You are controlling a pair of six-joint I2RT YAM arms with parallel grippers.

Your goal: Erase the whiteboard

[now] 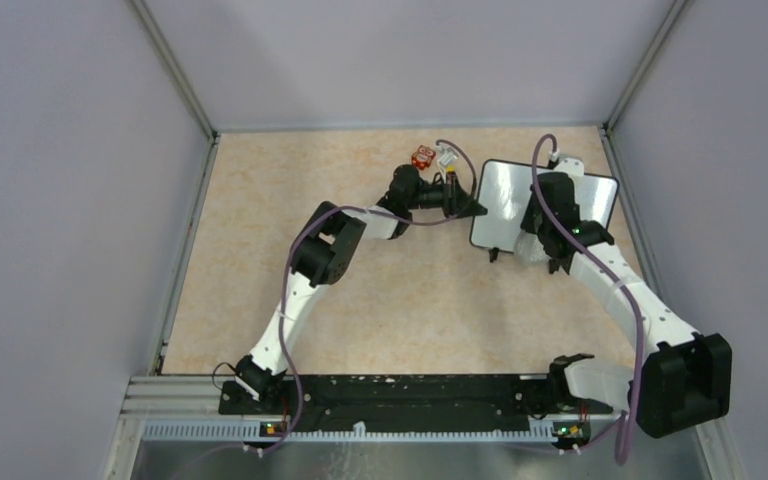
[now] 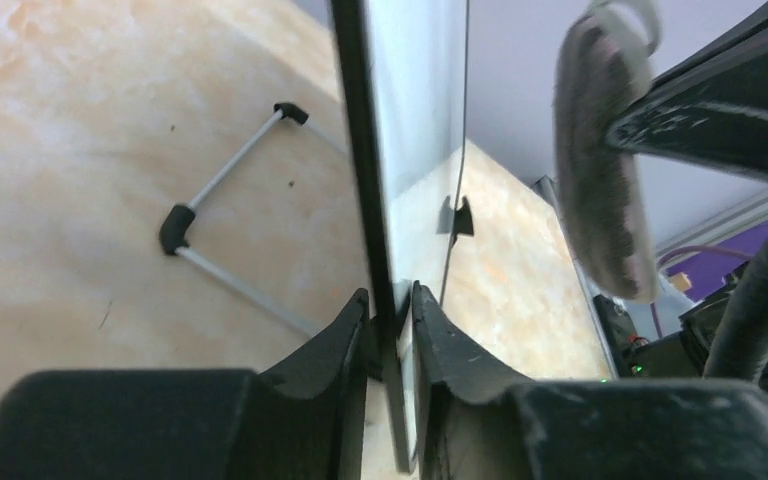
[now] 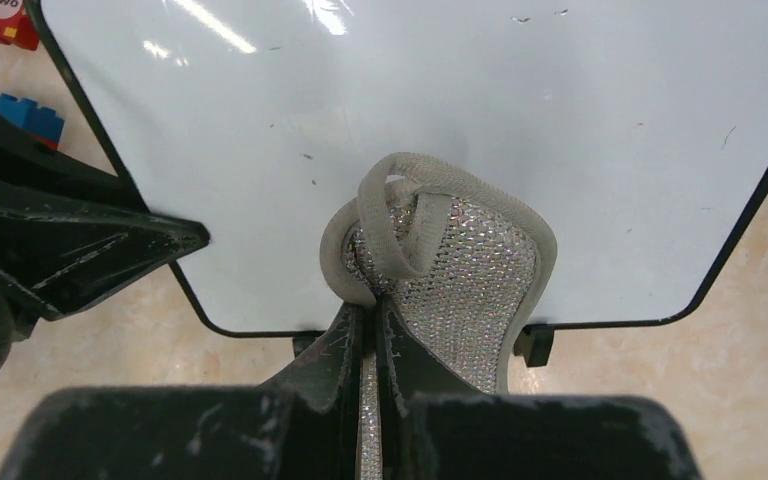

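The tan table (image 1: 380,290) spreads wide to the left of the whiteboard (image 1: 500,200) and on its near side, so the board sits in the far right part of the surface. The left arm (image 1: 300,290) reaches in toward the whiteboard's left edge. The right arm (image 1: 620,290) comes up from the board's near right and hangs over its middle.

The whiteboard shows a glossy white face with a few small dark flecks, inside a thin black frame with rounded corners. The left gripper (image 2: 390,300) straddles the board's left edge: its fingers (image 2: 345,335) stand narrow, one on each side of the frame and very close to it (whether they actually press on it cannot be told).

The right gripper (image 3: 372,320) is poised above the board's near edge, its jaws almost closed and pinching the thin rim of a grey mesh pad (image 3: 460,270). The pad, with a fabric loop on top, lies over the lower middle of the white face; contact with it is unclear.

A wire stand (image 2: 228,172) shows behind the board. A black foot (image 3: 533,345) sticks out at its near edge. A blue brick (image 3: 25,115) and a red block (image 1: 422,156) lie just off its far left corner.
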